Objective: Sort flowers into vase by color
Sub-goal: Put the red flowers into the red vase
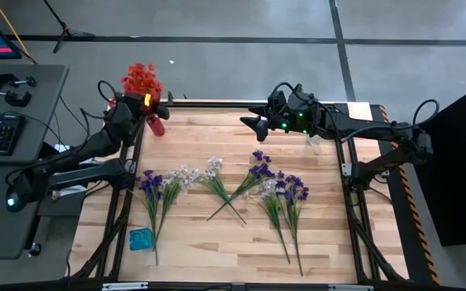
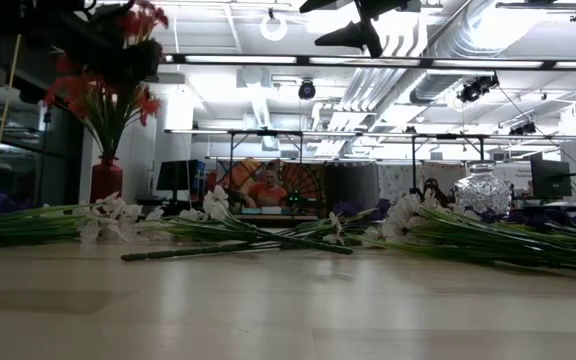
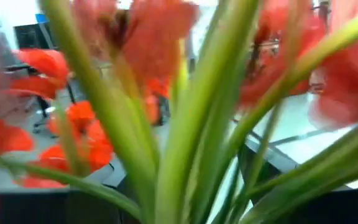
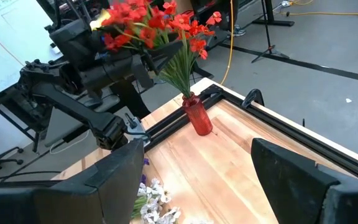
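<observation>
Red flowers stand with their stems in a small red vase at the table's far left corner, also in the right wrist view. My left gripper is up at the stems just above the vase; that arm's own view is filled by green stems and red blossoms, and its jaws show low behind them. Purple and white sprigs lie flat on the table's middle. My right gripper hovers open high over the far middle, its fingers wide apart, touching nothing.
A clear glass vase stands at the far right of the table. A small teal object lies near the front left. More sprigs lie crossed at the centre. A person sits in the room beyond. Bare wood lies along the near edge.
</observation>
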{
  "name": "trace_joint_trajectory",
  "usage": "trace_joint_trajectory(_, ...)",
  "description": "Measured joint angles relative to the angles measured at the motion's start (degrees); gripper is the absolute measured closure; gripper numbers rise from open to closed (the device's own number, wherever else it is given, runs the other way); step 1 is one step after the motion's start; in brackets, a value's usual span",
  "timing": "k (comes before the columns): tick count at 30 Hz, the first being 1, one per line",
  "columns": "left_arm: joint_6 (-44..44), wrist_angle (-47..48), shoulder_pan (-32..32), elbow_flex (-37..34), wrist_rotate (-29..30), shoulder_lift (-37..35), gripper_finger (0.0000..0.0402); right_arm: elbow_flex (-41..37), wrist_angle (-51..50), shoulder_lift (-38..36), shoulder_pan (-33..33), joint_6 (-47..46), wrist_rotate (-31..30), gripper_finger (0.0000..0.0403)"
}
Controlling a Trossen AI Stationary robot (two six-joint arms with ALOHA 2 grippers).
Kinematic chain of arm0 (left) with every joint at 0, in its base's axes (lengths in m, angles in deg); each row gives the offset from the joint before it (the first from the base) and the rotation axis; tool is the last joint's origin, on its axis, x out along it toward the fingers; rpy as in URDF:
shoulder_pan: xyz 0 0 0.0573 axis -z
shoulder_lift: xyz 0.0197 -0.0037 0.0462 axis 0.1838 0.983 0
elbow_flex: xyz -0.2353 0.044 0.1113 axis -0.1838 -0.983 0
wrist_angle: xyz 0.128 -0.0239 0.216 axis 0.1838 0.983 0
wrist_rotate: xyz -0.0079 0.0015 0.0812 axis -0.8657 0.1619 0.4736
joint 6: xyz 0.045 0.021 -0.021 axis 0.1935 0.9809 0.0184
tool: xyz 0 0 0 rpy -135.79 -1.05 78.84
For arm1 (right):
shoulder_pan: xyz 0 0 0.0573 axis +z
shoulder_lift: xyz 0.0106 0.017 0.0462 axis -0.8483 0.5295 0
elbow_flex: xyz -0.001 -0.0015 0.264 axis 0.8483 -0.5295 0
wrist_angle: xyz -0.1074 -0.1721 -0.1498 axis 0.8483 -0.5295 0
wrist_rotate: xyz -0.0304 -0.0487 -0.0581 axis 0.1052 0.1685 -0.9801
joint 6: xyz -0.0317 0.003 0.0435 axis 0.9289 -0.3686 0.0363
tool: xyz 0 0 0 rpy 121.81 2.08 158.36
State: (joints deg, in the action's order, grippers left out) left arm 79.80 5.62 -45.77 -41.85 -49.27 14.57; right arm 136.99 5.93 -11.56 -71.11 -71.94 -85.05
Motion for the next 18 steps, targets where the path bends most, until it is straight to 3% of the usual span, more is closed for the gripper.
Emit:
trace_joint_trajectory(7,-1.80,14.05,0.02,6.41,0.60,-0.64,0.0183,0.00,0.00,0.00,-0.01,0.00,0.00,0.0116)
trace_joint_trajectory(18,-9.64,28.53,0.02,12.43,0.49,-1.32,0.0183,0.00,0.00,0.00,-0.02,0.00,0.00,0.0116)
